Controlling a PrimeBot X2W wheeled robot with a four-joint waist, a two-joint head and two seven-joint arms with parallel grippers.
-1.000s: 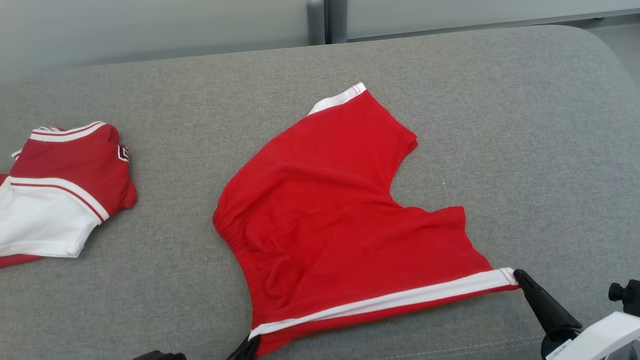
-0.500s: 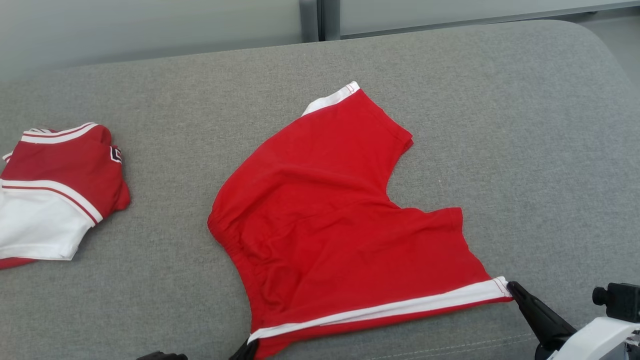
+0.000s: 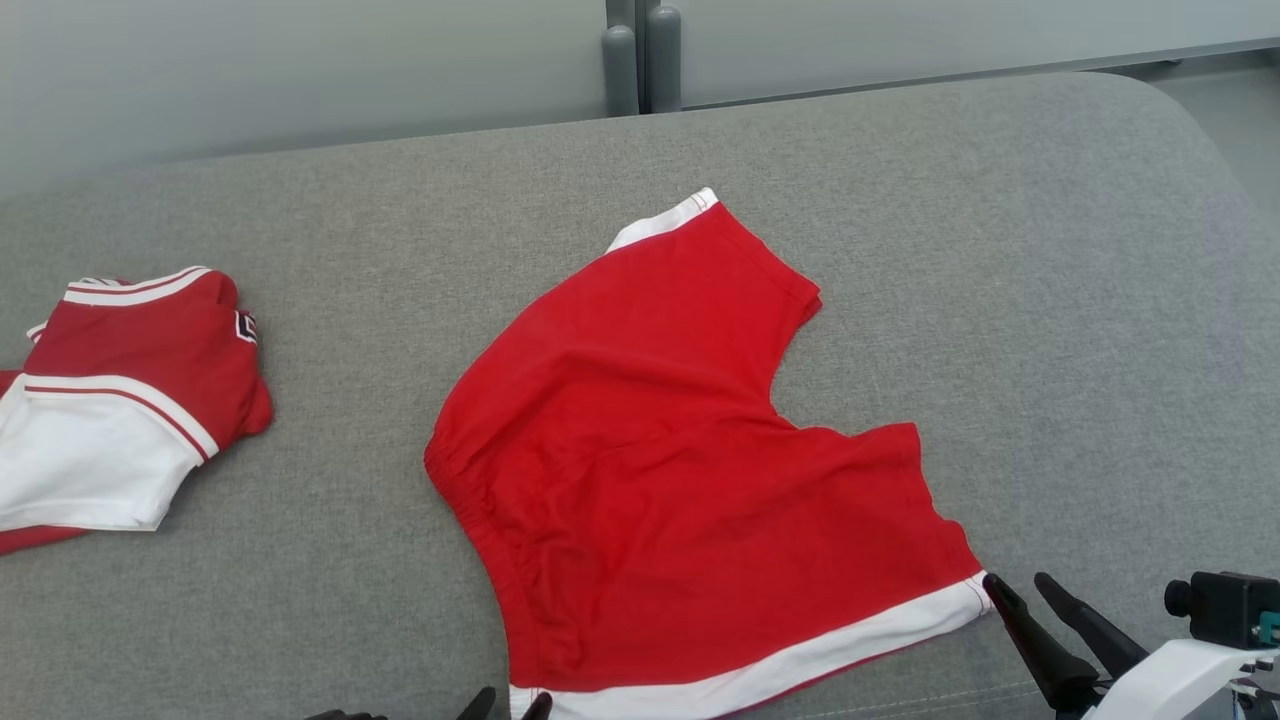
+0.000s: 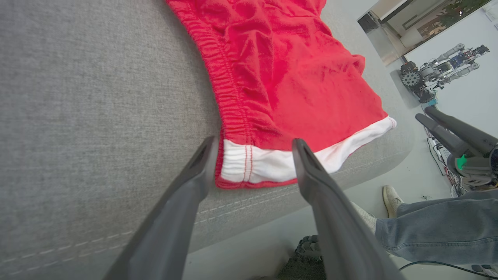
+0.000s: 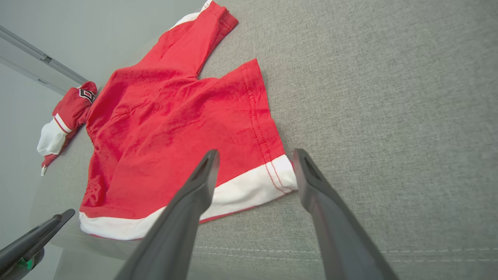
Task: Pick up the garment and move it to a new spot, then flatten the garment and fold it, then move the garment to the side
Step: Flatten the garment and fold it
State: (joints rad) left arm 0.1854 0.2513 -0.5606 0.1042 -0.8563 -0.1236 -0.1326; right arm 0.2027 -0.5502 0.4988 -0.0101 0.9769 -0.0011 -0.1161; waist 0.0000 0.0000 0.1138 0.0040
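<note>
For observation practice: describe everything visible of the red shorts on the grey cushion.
The red shorts lie nearly flat on the grey cushion, legs splayed. Soft, creased knit; gathered elastic waistband; a white stripe down each outer side. The near stripe follows the cushion's front edge; the open left hand faces its waistband end, the open right hand its hem end.

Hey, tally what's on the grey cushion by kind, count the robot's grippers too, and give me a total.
Garments: 2 (red shorts, folded red-and-white garment)
Grippers: 2 (left gripper, right gripper, jaws apart on both)
Total: 4
</note>
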